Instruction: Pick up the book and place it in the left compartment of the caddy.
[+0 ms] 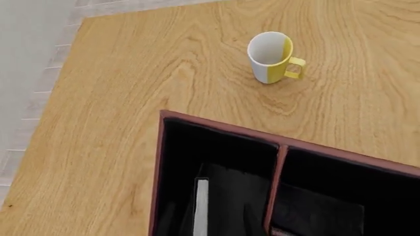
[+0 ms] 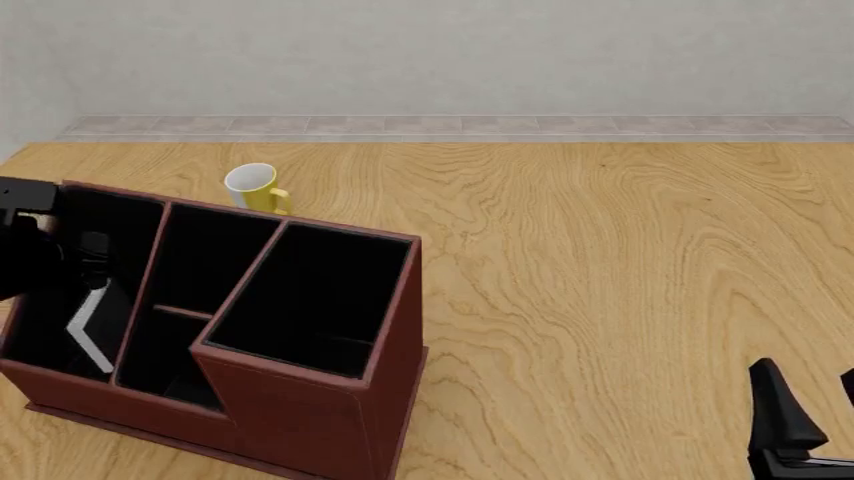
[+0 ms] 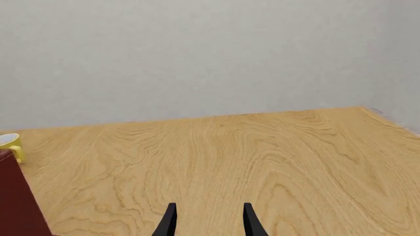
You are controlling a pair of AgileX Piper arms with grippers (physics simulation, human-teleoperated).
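The book point(image 2: 91, 322) stood tilted inside the caddy's point(image 2: 307, 420) left compartment point(image 2: 60, 290). No writing showed anywhere. The left gripper's point(image 2: 67, 262) state was unclear; the right gripper point(image 3: 208, 221) was open, holding nothing.

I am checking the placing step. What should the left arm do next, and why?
Probably open the left gripper and lift straight up: the book already leans inside the left compartment of the caddy. Its grip state is unclear.
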